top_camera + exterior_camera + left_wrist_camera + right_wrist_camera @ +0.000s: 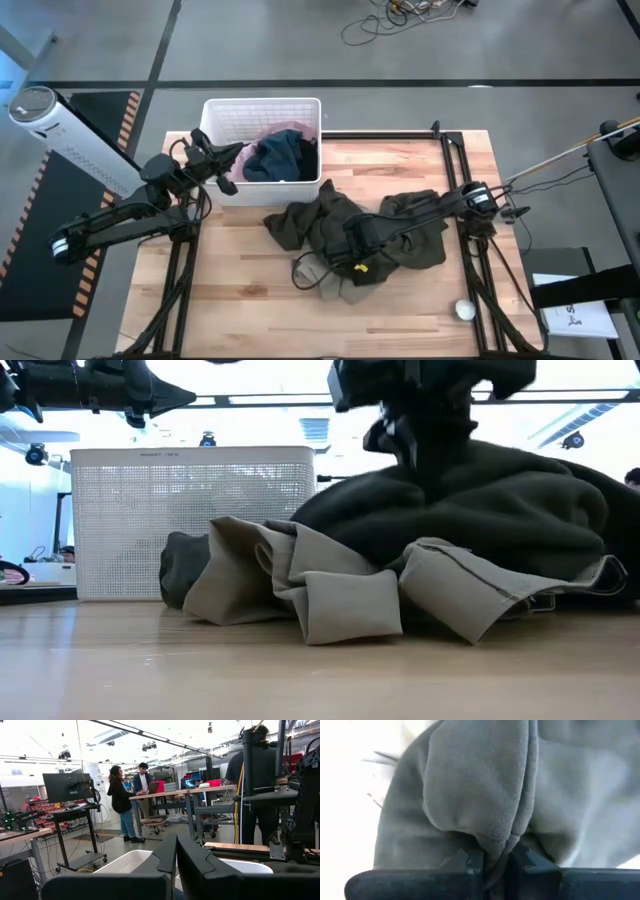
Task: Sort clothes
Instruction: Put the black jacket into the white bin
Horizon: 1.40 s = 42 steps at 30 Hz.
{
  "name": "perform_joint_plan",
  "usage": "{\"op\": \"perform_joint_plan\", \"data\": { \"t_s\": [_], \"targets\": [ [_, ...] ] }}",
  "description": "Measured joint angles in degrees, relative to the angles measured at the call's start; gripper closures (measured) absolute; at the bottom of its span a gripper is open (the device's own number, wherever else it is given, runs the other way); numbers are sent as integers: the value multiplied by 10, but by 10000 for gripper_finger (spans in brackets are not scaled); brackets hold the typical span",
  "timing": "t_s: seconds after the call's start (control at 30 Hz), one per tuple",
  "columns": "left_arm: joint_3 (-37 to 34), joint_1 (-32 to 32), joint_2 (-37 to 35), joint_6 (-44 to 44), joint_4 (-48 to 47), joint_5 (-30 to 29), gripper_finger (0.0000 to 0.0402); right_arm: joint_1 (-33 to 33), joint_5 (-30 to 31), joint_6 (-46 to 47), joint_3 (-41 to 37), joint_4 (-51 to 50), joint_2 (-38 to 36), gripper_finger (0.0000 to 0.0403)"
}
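Observation:
A dark olive garment (400, 225) lies heaped mid-table, partly over a beige garment (340, 600) at the pile's near side. My right gripper (492, 862) points down into the heap (348, 243) and is shut on a fold of the olive cloth. My left gripper (228, 160) hangs shut and empty over the left rim of the white basket (215, 120). A dark navy garment (280, 158) and a pale pink one (283, 128) lie in that basket. My right gripper pinches a raised fold of the olive garment (495, 840) between its two fingertips (470, 860). It comes from above, pointing down (430, 475). The fold holds more than one layer. The rest of the garment lies slack on the table and on the beige cloth.
A small white ball (465, 310) sits near the table's front right corner. The basket stands at the far left of the table (250, 290), whose near left part is bare wood. People stand at benches in the room beyond (120, 800).

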Motion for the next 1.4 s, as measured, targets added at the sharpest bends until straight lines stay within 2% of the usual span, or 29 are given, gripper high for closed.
{"op": "perform_joint_plan", "data": {
  "t_s": [0.2, 0.4, 0.63, 0.73, 0.87, 1.0, 1.4],
  "targets": [
    [0, 0, 0, 0, 0, 0, 402, 27, 127, 0, 99, -89, 0, 396],
    [0, 0, 0, 0, 1, 0, 402, 41, 257, 4, 232, -152, 0, 398],
    [0, 0, 0, 0, 1, 0, 402, 42, 367, -48, 380, -164, 0, 399],
    [0, 0, 0, 0, 2, 0, 402, 42, 432, -109, 373, -108, -26, 400],
    [0, 0, 1, 0, 4, 0, 402, 37, 485, -169, 383, -39, -48, 400],
    [0, 0, 4, 0, 5, 0, 402, 32, 538, -291, 382, 94, -63, 400],
    [0, 0, 16, 0, 7, 44, 395, 11, 534, -706, 382, 564, -72, 400]
  ]
}}
